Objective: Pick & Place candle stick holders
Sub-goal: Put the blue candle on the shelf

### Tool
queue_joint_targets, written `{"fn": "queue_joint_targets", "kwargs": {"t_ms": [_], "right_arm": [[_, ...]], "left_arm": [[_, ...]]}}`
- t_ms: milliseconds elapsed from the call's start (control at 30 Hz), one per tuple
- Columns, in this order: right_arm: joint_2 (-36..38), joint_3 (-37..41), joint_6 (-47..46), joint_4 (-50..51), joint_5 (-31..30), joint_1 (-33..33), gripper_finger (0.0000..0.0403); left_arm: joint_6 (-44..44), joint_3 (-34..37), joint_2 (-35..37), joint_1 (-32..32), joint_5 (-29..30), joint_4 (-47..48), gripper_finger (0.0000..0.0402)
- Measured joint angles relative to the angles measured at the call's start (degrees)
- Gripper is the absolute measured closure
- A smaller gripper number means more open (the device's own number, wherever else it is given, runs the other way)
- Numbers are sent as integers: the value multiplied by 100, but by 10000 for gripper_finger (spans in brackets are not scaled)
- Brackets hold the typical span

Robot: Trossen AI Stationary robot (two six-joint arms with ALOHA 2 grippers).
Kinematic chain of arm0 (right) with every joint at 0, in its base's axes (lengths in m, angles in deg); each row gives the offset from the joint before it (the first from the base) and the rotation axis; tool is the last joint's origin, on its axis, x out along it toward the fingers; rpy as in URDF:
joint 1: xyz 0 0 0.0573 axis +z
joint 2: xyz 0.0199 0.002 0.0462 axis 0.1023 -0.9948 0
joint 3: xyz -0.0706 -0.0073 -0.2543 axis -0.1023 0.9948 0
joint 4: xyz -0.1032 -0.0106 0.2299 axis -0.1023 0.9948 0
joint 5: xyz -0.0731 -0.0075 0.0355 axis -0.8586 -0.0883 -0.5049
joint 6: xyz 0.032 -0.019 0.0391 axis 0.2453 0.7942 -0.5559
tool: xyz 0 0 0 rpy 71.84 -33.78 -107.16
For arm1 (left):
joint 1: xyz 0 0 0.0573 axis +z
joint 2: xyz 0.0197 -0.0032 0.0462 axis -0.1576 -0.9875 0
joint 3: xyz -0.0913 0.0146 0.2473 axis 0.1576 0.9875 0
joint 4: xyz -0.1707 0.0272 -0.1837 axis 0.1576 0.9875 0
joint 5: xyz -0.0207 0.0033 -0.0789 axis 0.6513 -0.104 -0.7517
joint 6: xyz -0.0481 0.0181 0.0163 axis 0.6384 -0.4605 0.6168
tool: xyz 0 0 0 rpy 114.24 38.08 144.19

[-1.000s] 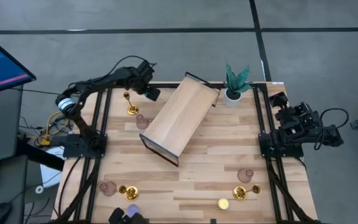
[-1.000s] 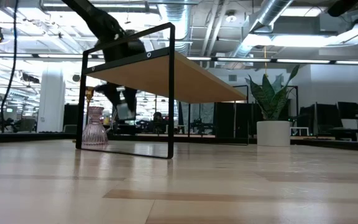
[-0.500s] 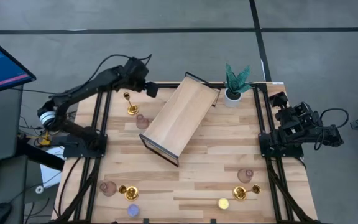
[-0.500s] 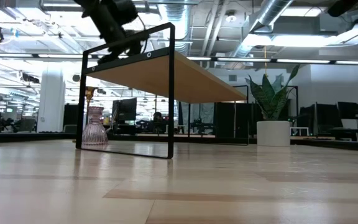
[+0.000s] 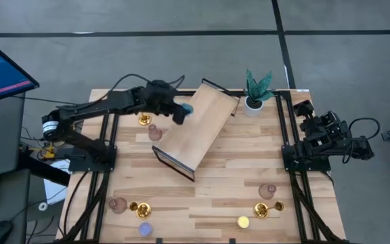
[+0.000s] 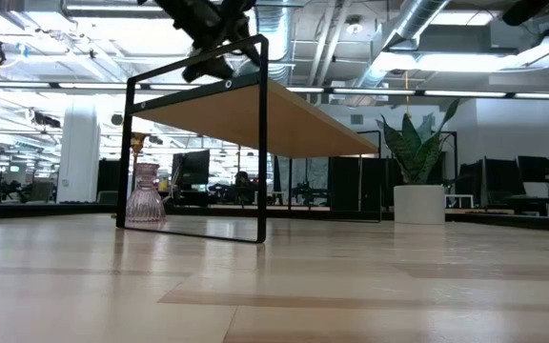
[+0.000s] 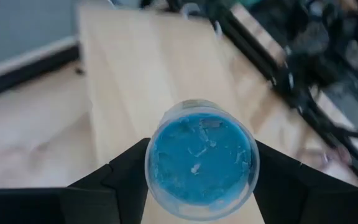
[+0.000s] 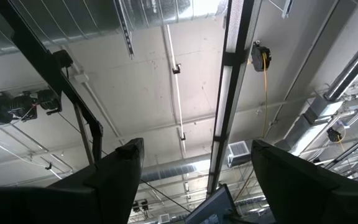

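High view: left pincer (image 5: pixel 183 111), clenched on blue candle holder (image 7: pixel 199 159), has swung from beside gold holder (image 5: pixel 143 119) to over the wooden shelf (image 5: pixel 198 129), placement looks next; right pincer (image 8: pixel 194 186) parked, released.

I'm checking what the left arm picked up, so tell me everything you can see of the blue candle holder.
The blue candle holder is a small round cup with a pale, translucent-looking rim and a flat blue inside with a few light scuffs. It looks like glass or plastic. It is gripped between the two dark fingers of the left tool, opening toward the wrist camera, held in the air over the edge of the wooden shelf.
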Motion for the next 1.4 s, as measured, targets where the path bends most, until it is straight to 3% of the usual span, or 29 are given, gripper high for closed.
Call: {"fn": "queue_joint_targets", "kwargs": {"t_ms": [433, 733, 1033, 1400], "right_arm": [[-2, 0, 0, -1, 0, 0, 117], [-2, 0, -46, -1, 0, 0, 117], [-2, 0, -46, -2, -4, 0, 117], [-2, 0, -195, -1, -22, 0, 117]], "left_arm": [[-626, -514, -900, -918, 40, -9, 172], [-801, -549, -1036, -1006, 197, 269, 172], [-1299, -1260, -939, -554, 773, 801, 172], [-1685, -1410, -1006, 606, 760, 777, 171]]}}
